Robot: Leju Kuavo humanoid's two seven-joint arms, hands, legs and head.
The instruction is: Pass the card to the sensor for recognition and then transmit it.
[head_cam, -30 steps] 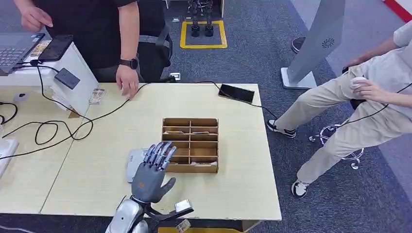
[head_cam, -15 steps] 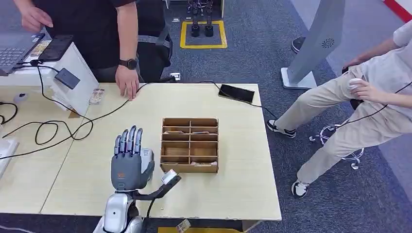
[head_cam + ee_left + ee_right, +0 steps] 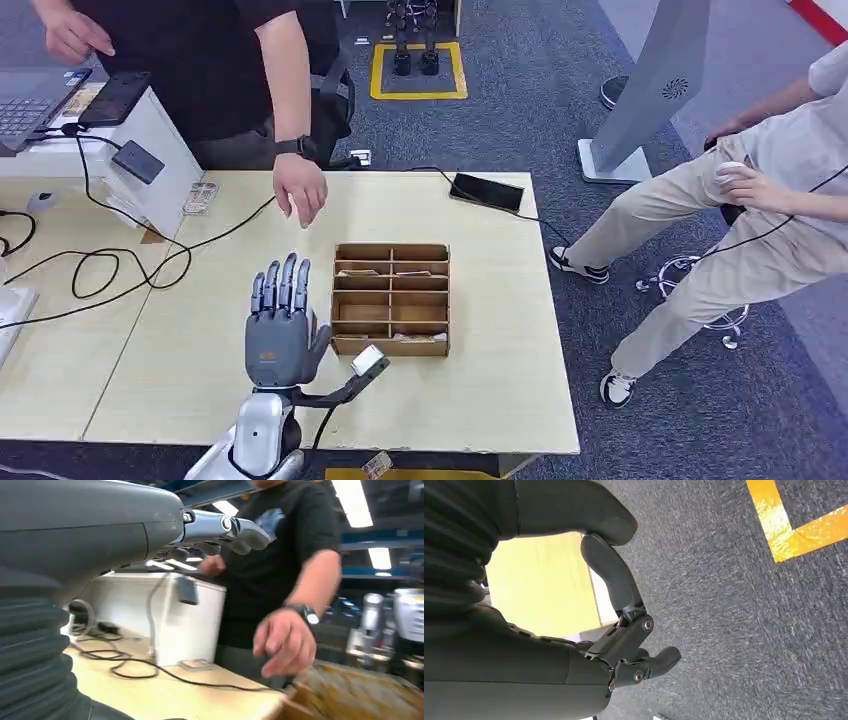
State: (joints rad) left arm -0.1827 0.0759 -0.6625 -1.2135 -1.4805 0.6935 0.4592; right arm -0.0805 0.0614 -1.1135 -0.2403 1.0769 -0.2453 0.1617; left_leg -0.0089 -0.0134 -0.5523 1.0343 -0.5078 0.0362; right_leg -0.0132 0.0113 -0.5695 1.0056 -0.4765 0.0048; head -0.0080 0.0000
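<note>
My left hand (image 3: pixel 280 325) is raised above the table's near edge, just left of the wooden compartment box (image 3: pixel 391 298). Its fingers point forward, spread, and it holds nothing. In the left wrist view its fingers (image 3: pixel 225 529) reach out toward a person in black. That person's hand (image 3: pixel 300 192) hovers over the table beyond the box (image 3: pixel 350 692). Thin cards lie in some compartments. A small flat card (image 3: pixel 200 197) lies against the white case (image 3: pixel 150 160). My right hand (image 3: pixel 624 630) hangs over grey carpet beside the table, holding nothing.
Black cables (image 3: pixel 120 270) loop across the left side of the pale wood table (image 3: pixel 480 390). A black phone (image 3: pixel 487 192) lies at the far right edge. A second person (image 3: pixel 760 220) sits to the right on a stool.
My left hand turned from leaning toward the box to pointing forward, then edged a little right. It now covers a pale flat device beside the box. The person's hand lifted off the table and moved toward the box.
</note>
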